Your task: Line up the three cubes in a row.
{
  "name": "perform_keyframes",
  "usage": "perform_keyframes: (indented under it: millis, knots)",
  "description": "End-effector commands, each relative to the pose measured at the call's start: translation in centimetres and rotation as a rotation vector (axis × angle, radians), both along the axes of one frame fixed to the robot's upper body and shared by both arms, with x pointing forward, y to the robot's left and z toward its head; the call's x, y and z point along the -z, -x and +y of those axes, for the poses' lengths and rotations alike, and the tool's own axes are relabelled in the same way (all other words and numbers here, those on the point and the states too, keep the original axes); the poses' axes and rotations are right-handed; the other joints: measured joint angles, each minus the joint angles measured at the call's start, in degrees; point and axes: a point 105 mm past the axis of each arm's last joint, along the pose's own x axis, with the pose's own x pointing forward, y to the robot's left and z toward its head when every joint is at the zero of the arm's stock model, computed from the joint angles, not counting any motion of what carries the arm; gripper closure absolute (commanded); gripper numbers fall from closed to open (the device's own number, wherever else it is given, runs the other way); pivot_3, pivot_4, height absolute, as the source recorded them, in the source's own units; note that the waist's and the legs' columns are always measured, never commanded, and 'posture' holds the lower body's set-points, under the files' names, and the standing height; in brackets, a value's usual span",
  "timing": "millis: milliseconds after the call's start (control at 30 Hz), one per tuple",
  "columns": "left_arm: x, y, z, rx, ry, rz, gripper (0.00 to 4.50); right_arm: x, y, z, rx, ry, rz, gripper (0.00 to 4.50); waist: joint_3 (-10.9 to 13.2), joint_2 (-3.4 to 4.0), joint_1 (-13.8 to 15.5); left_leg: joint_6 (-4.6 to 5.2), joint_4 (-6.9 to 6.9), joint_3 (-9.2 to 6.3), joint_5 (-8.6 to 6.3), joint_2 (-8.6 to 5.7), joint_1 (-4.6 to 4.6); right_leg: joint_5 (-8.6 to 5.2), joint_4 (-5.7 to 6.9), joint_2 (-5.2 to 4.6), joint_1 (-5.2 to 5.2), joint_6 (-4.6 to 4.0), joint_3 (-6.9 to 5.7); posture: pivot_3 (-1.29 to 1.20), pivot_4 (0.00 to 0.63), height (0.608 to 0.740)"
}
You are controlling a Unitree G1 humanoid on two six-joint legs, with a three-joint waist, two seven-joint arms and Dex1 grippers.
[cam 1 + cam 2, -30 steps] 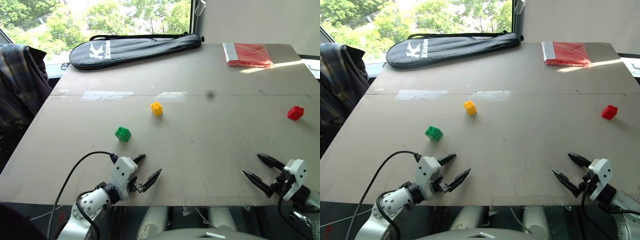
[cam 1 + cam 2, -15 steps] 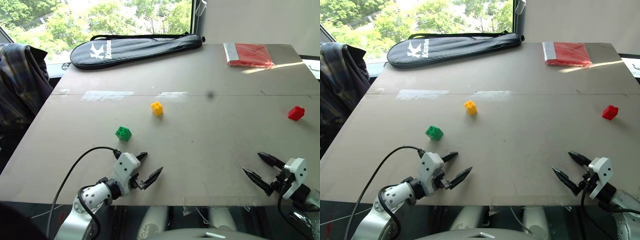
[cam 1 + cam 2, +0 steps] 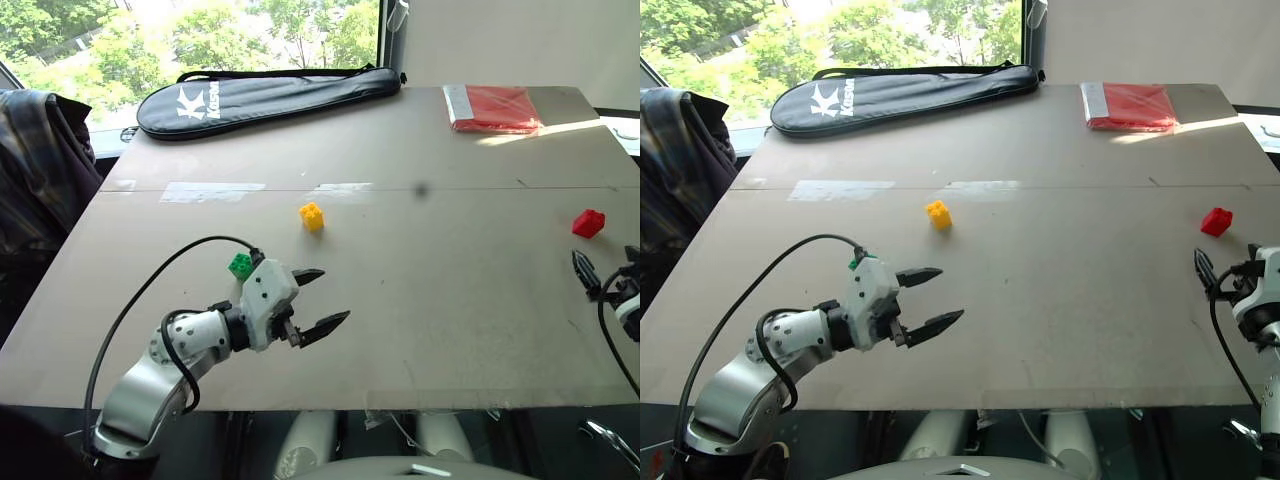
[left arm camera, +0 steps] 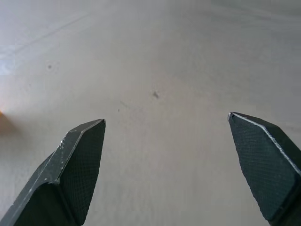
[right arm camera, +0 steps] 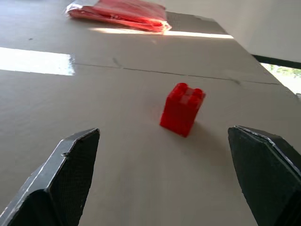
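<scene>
Nearby, the left gripper (image 3: 316,301) hangs with its fingers spread wide and empty above the table (image 3: 420,300), the green cube (image 3: 240,265) just behind its wrist. At the right edge, the right gripper (image 5: 164,174) is spread wide and empty too, facing the upright red cube (image 5: 182,108). Well apart from both, the yellow cube (image 3: 312,216) sits mid-table.

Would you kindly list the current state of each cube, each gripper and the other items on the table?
yellow cube: upright, standing alone, studs up.
green cube: on the table, partly hidden behind the left gripper.
red cube: upright, free, ahead of the right gripper.
left gripper: open, empty.
right gripper: open, empty.
racket bag: lying flat, closed.
red packet: lying flat.
</scene>
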Motion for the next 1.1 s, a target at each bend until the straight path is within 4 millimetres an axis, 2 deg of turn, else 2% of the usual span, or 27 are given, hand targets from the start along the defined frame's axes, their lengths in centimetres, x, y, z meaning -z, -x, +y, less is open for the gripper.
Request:
perform_keyframes:
  millis: [33, 200, 300, 567, 900, 933, 967, 1000, 1033, 1067, 1100]
  knots:
    - [-2.2, 0.0, -1.2, 0.059, 0.022, -0.045, 0.25, -0.6, -1.0, -1.7, 0.124, -0.011, 0.031, 0.00, -0.02, 0.02, 0.02, -0.01, -0.02, -0.02, 0.00, 0.00, 0.01, 0.06, 0.01, 0.00, 0.00, 0.09, 0.00, 0.00, 0.150, 0.694]
    - [-3.5, -0.3, -2.3, 0.092, 0.017, -0.070, 0.25, -0.4, -3.8, -1.5, 0.164, -0.086, 0.022, 0.00, 0.00, 0.00, -0.08, -0.25, -0.05, 0.07, 0.14, -0.02, -0.08, 0.09, -0.07, 0.02, -0.04, 0.14, 0.07, 0.00, 0.150, 0.694]
    - [-3.8, -0.2, -2.4, 0.096, 0.005, -0.077, 0.25, 0.3, -4.8, -1.3, 0.156, -0.112, 0.047, 0.00, 0.00, -0.01, -0.25, -0.24, -0.07, 0.14, 0.13, -0.02, -0.08, 0.09, -0.13, 0.01, -0.05, 0.15, 0.15, 0.00, 0.150, 0.694]
    - [-4.5, -0.2, -2.4, 0.092, -0.006, -0.102, 0.25, 1.7, -6.4, -1.9, 0.175, -0.128, 0.070, 0.00, 0.02, -0.03, -0.69, -0.22, -0.05, 0.22, 0.13, -0.02, -0.08, 0.10, -0.14, 0.02, -0.05, 0.15, 0.21, 0.00, 0.150, 0.694]
    - [-4.5, -0.3, -2.4, 0.085, -0.011, -0.103, 0.25, 0.8, -7.6, -1.9, 0.163, -0.037, 0.025, 0.00, 0.02, -0.03, -1.52, -0.22, -0.04, 0.31, 0.13, 0.00, -0.02, 0.11, -0.10, 0.05, -0.05, 0.16, 0.37, 0.00, 0.150, 0.694]
    - [-4.5, -0.3, -2.4, 0.084, -0.012, -0.103, 0.19, 0.8, -7.7, -1.8, 0.155, -0.034, 0.023, 0.54, 0.02, -0.03, -1.52, -0.22, -0.04, 0.31, 0.13, 0.00, -0.02, 0.11, -0.10, 0.05, -0.05, 0.16, 0.40, 0.00, 0.150, 0.694]
    - [-4.5, -0.3, -2.4, 0.083, -0.012, -0.102, 0.19, 0.9, -7.8, -1.7, 0.145, -0.034, 0.021, 0.77, 0.02, -0.03, -1.52, -0.22, -0.04, 0.32, 0.13, 0.00, -0.02, 0.11, -0.10, 0.06, -0.05, 0.16, 0.41, 0.00, 0.150, 0.694]
    - [-4.5, -0.3, -2.4, 0.082, -0.012, -0.102, 0.19, 0.9, -7.8, -1.6, 0.137, -0.033, 0.018, 1.33, 0.02, -0.03, -1.52, -0.22, -0.04, 0.32, 0.13, 0.00, -0.02, 0.11, -0.10, 0.05, -0.05, 0.16, 0.42, 0.00, 0.150, 0.694]
    - [-4.4, -0.3, -2.3, 0.081, -0.013, -0.101, 0.19, 1.0, -7.9, -1.5, 0.131, -0.047, 0.019, 1.65, 0.02, -0.03, -1.51, -0.22, -0.04, 0.32, 0.13, 0.00, -0.02, 0.11, -0.10, 0.05, -0.05, 0.16, 0.43, 0.00, 0.150, 0.694]
    - [-4.4, -0.3, -2.3, 0.080, -0.014, -0.101, 0.19, 0.9, -7.9, -1.6, 0.136, -0.057, 0.013, 2.40, 0.02, -0.03, -1.51, -0.22, -0.04, 0.32, 0.13, 0.00, -0.02, 0.11, -0.10, 0.06, -0.05, 0.16, 0.44, 0.00, 0.150, 0.694]
    - [-4.4, -0.3, -2.3, 0.079, -0.015, -0.100, 0.19, 0.9, -7.9, -1.7, 0.139, -0.070, 0.009, 2.40, 0.02, -0.03, -1.52, -0.22, -0.04, 0.32, 0.13, 0.00, -0.02, 0.11, -0.10, 0.05, -0.05, 0.15, 0.45, 0.00, 0.150, 0.694]
